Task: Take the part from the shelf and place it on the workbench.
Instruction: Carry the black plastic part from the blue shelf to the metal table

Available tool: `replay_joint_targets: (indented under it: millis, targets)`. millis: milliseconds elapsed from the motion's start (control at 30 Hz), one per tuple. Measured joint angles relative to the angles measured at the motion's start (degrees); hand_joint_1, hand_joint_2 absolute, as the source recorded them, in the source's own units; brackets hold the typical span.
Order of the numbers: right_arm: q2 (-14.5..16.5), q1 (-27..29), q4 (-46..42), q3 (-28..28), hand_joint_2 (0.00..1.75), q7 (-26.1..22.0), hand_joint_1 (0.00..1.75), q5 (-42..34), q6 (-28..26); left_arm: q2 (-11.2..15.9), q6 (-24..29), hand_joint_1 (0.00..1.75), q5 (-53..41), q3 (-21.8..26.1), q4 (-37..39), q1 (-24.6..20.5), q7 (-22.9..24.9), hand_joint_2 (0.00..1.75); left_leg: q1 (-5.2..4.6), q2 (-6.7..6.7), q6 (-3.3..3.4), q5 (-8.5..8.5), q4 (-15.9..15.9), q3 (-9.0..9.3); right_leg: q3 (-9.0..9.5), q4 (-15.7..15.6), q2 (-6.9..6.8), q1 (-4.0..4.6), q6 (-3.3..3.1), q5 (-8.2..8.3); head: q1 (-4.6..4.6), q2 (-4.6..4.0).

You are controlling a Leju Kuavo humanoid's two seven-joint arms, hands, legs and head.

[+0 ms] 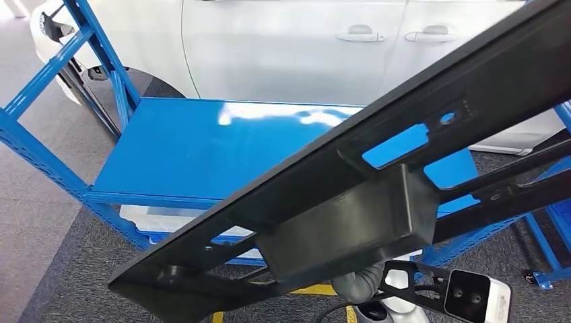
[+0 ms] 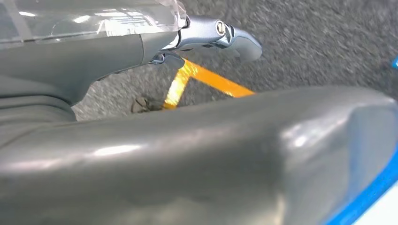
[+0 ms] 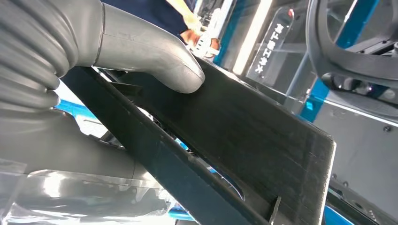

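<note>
Black and long, the part (image 1: 350,202) runs slantwise close under my head camera, raised above the blue shelf (image 1: 202,148), whose board lies bare behind it, a white car (image 1: 283,47) beyond. At my left wrist, grey cover and a silver fitting hang over dark floor with orange tape (image 2: 206,79); I cannot tell that hand's state. At my right wrist, my right hand (image 3: 141,51) grips the part, thumb pressed on its flat face. I should keep it level while turning, ends well off the shelf posts.
</note>
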Motion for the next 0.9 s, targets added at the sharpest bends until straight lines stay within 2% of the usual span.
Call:
replay_joint_targets:
  millis: [33, 67, 133, 167, 200, 233, 267, 300, 367, 400, 433, 500, 533, 567, 600, 667, 700, 733, 767, 800, 833, 867, 900]
  targets:
    - [0.0, 0.2, -0.1, 0.0, 1.75, 0.0, 1.75, 0.2, 0.1, 0.0, 0.0, 0.0, 0.0, 0.0, 0.0, 0.1, 0.1, 0.0, 0.1, 0.12, 0.34, 0.68, -0.2, -0.35, -0.38, 0.5, 0.1, 0.0, 0.33, -0.82, 0.01, 0.0]
    - [-0.1, 0.3, -0.2, 0.0, 1.75, 0.0, 1.75, 0.4, 0.1, 0.0, 0.1, 0.0, 0.0, 0.0, 0.0, 0.1, 0.2, 0.0, 0.23, 0.27, 0.68, 1.44, -0.4, -0.91, -1.05, 2.1, 0.19, 0.02, 0.59, -2.8, 0.01, 0.0]
    - [-0.2, 0.5, -0.3, 0.0, 1.75, 0.0, 1.75, 0.7, -0.1, 0.0, 0.2, 0.0, 0.0, -0.1, 0.0, 0.1, 0.4, 0.0, 0.22, 0.44, 1.13, 2.79, -0.5, -2.4, -2.82, 8.3, 0.23, 0.0, 0.87, -8.88, 0.01, 0.01]
    - [-0.2, 0.6, -0.4, 0.0, 1.75, 0.0, 1.75, 0.9, -0.3, 0.0, 0.3, 0.0, 0.0, -0.1, 0.0, 0.1, 0.5, 0.0, 0.16, 0.47, 1.22, 3.39, -0.4, -3.29, -3.43, 12.0, 0.21, -0.02, 0.92, -11.24, 0.01, 0.0]
    - [-0.3, 0.7, -0.4, 0.0, 1.75, 0.0, 1.75, 1.0, -0.5, 0.0, 0.3, 0.0, 0.0, -0.1, 0.0, 0.2, 0.6, 0.0, 0.11, 0.49, 1.22, 3.96, -0.3, -4.18, -3.47, 14.7, 0.2, -0.03, 0.95, -12.24, 0.01, 0.01]
    - [-0.3, 0.7, -0.4, 0.0, 1.75, 0.0, 1.75, 1.1, -0.8, 0.0, 0.4, 0.0, -0.1, -0.2, 0.0, 0.2, 0.7, 0.0, 0.09, 0.49, 1.18, 4.49, -0.1, -5.05, -2.74, 15.7, 0.2, -0.03, 0.94, -11.97, 0.01, 0.01]
    - [-0.4, 0.8, -0.4, 0.0, 1.75, 0.0, 1.75, 1.1, -1.2, 0.0, 0.4, 0.0, -0.1, -0.4, 0.0, 0.2, 0.9, 0.0, 0.09, 0.49, 1.09, 4.95, 0.1, -5.9, -0.99, 14.6, 0.19, -0.03, 0.87, -10.68, 0.01, 0.01]
    - [-0.5, 0.8, -0.4, 0.0, 1.75, 0.0, 1.75, 1.2, -1.5, 0.0, 0.3, 0.0, -0.1, -0.6, 0.0, 0.2, 1.0, 0.0, 0.1, 0.48, 0.98, 5.35, 0.4, -6.63, 1.53, 11.9, 0.19, -0.02, 0.74, -9.28, 0.01, 0.01]
    - [-0.6, 0.8, -0.6, 0.1, 1.75, 0.0, 1.75, 1.4, -2.0, 0.0, 0.0, 0.0, -0.2, -1.0, 0.0, 0.2, 1.2, 0.0, 0.02, 0.4, 0.57, 6.01, 1.0, -7.8, 7.38, 4.0, 0.2, 0.15, 0.19, -8.71, 0.0, 0.01]
    - [-0.6, 0.8, -0.7, 0.2, 1.75, 0.0, 1.75, 1.5, -2.2, -0.1, -0.1, 0.0, -0.3, -1.2, 0.0, 0.2, 1.2, 0.0, -0.02, 0.36, 0.29, 6.33, 1.2, -8.07, 9.15, 1.2, 0.22, 0.29, -0.11, -9.09, 0.01, 0.01]
    - [-0.7, 0.7, -0.9, 0.2, 1.75, 0.0, 1.75, 1.6, -2.4, -0.1, -0.2, 0.0, -0.3, -1.4, 0.0, 0.2, 1.1, 0.0, -0.02, 0.34, -0.03, 6.7, 1.3, -8.27, 10.08, -0.5, 0.24, 0.44, -0.44, -9.56, 0.01, 0.01]
    - [-0.8, 0.8, -1.0, 0.2, 1.75, 0.0, 1.75, 1.7, -2.5, -0.1, -0.3, 0.0, -0.4, -1.6, 0.1, 0.2, 1.0, 0.0, 0.02, 0.27, -0.67, 7.34, 1.2, -8.51, 9.69, -1.0, 0.18, 0.4, -1.18, -8.9, 0.01, 0.01]
    - [-1.0, 0.7, -1.1, 0.2, 1.75, 0.0, 1.75, 1.7, -2.4, -0.1, -0.3, 0.0, -0.4, -1.8, 0.1, 0.2, 0.9, 0.0, 0.07, 0.22, -0.98, 6.82, 1.6, -8.87, 9.26, -1.1, 0.09, 0.29, -1.63, -8.35, 0.01, 0.01]
    - [-1.1, 0.7, -1.1, 0.2, 1.75, 0.0, 1.75, 1.7, -2.1, -0.2, -0.3, 0.0, -0.5, -2.0, 0.1, 0.3, 0.8, 0.0, 0.13, 0.17, -1.26, 5.36, 2.7, -9.4, 8.7, -1.2, -0.01, 0.16, -2.06, -7.7, 0.0, 0.01]
    - [-1.2, 0.7, -1.1, 0.2, 1.75, 0.0, 1.75, 1.7, -1.9, -0.2, -0.3, 0.0, -0.5, -2.2, 0.1, 0.3, 0.8, 0.0, 0.28, 0.15, -1.53, 2.83, 5.0, -10.22, 8.01, -1.3, -0.09, 0.07, -2.36, -7.02, 0.0, 0.01]
    - [-1.4, 0.7, -1.2, 0.2, 1.75, 0.0, 1.75, 1.8, -1.7, -0.3, -0.4, 0.0, -0.5, -2.5, 0.1, 0.4, 0.8, 0.0, 0.49, 0.16, -2.03, -2.67, 12.2, -12.02, 6.48, -1.2, -0.12, 0.17, -2.61, -5.79, 0.0, 0.01]
    - [-1.6, 0.8, -1.2, 0.2, 1.75, 0.0, 1.75, 1.8, -1.7, -0.3, -0.3, 0.0, -0.5, -2.6, 0.1, 0.4, 0.8, 0.0, 0.56, 0.16, -2.21, -4.12, 15.6, -12.53, 5.66, -1.2, -0.13, 0.23, -2.59, -5.15, 0.01, 0.01]
    - [-1.7, 0.8, -1.2, 0.2, 1.75, 0.0, 1.75, 1.9, -1.7, -0.4, -0.3, 0.0, -0.5, -2.7, 0.1, 0.3, 0.8, 0.0, 0.58, 0.16, -2.3, -4.19, 17.6, -12.34, 4.87, -1.1, -0.15, 0.26, -2.54, -4.57, 0.01, 0.01]
    - [-1.8, 0.8, -1.2, 0.2, 1.75, 0.0, 1.75, 2.0, -1.7, -0.4, -0.2, 0.0, -0.5, -2.8, 0.1, 0.3, 0.9, 0.0, 0.59, 0.16, -2.29, -3.11, 17.4, -11.16, 4.06, -1.0, -0.17, 0.28, -2.45, -3.99, 0.01, 0.01]
    - [-1.9, 0.7, -1.2, 0.3, 1.75, 0.0, 1.75, 2.0, -1.7, -0.5, -0.1, 0.0, -0.5, -2.9, 0.1, 0.3, 1.0, 0.0, 0.6, 0.16, -2.16, -1.51, 15.1, -8.93, 3.27, -0.9, -0.17, 0.3, -2.34, -3.42, 0.01, 0.01]
    - [-2.1, 0.7, -1.2, 0.3, 1.75, 0.0, 1.75, 2.0, -1.7, -0.5, 0.0, 0.0, -0.5, -3.0, 0.1, 0.3, 1.1, 0.0, 0.59, 0.15, -1.92, -0.35, 11.1, -5.84, 2.64, -0.7, -0.17, 0.32, -2.19, -2.9, 0.0, 0.01]
    - [-2.2, 0.6, -1.2, 0.4, 1.75, 0.0, 1.75, 2.0, -1.6, -0.5, 0.1, 0.0, -0.4, -3.0, 0.1, 0.2, 1.1, 0.0, 0.48, 0.13, -1.62, -0.02, 6.3, -2.52, 2.1, -0.6, -0.15, 0.39, -1.96, -2.38, 0.0, 0.01]
    - [-2.4, 0.4, -1.2, 0.5, 1.75, 0.0, 1.75, 1.9, -1.6, -0.6, 0.2, 0.0, -0.4, -3.1, 0.1, 0.0, 1.2, 0.0, 0.36, 0.09, -1.27, -0.13, 2.7, -0.14, 1.81, -0.6, -0.17, 0.44, -1.66, -1.86, 0.0, 0.01]
